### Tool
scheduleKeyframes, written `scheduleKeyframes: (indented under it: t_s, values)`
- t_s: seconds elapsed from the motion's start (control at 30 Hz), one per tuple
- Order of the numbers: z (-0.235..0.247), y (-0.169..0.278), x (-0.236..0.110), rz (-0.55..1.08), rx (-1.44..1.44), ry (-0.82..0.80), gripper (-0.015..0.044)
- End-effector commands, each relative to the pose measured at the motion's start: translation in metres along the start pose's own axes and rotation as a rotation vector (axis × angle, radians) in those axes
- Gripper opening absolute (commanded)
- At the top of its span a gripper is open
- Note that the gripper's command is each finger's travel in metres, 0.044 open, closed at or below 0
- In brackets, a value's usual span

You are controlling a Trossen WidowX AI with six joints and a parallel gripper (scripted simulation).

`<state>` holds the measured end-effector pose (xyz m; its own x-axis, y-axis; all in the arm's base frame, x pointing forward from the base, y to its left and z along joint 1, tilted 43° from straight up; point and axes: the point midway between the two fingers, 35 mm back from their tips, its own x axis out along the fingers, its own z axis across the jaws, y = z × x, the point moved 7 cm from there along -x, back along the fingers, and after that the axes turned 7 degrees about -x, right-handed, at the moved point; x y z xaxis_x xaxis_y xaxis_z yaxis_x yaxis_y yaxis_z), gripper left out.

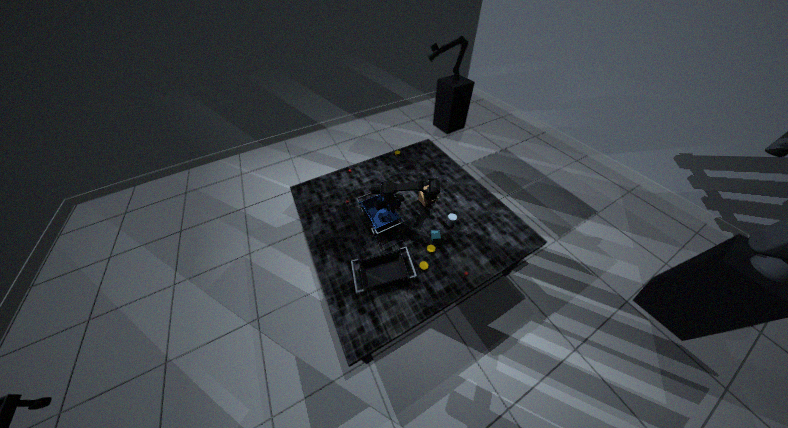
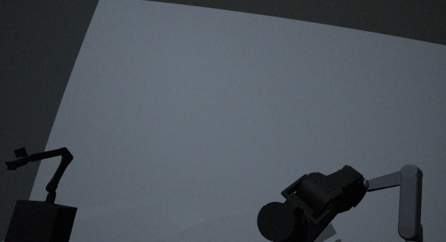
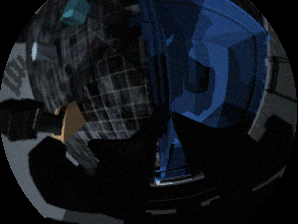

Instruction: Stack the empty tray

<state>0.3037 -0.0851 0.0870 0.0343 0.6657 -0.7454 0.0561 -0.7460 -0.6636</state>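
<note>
A dark speckled table (image 1: 485, 243) stands on a tiled floor (image 1: 165, 292). On it the loaded tray (image 1: 379, 212), blue inside with small blocks, sits toward the far left of the table top. One pale wire bar (image 1: 386, 227) shows along its near end; the far bar is partly hidden under the arm. The empty tray (image 1: 384, 270), dark, lies nearer and a little left, well apart from the loaded one, with its own wire bars swung out at its left and right ends.

The arm (image 1: 410, 186) reaches left from its base over the far end of the loaded tray. The gripper (image 1: 386, 196) hangs there; its fingers are slightly parted, and the dim pictures do not show whether anything lies between them. In the wrist view the blue tray interior (image 3: 213, 63) fills the right side.

Right of the trays lie a white disc (image 1: 452, 216), a teal cube (image 1: 435, 235) and two yellow discs (image 1: 423, 264).

Far off, a second arm (image 1: 449, 50) stands on a black pedestal (image 1: 452, 102).
</note>
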Motion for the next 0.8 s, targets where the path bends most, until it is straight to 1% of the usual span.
scheduleKeyframes:
  t_s: [0.0,0.63,0.77]
  values:
    - [0.0032,0.0011,0.0039,-0.003,0.016,-0.016,0.0161]
    - [0.0032,0.0011,0.0039,-0.003,0.016,-0.016,0.044]
    - [0.0023,0.0011,0.0032,-0.005,0.008,-0.011,0.044]
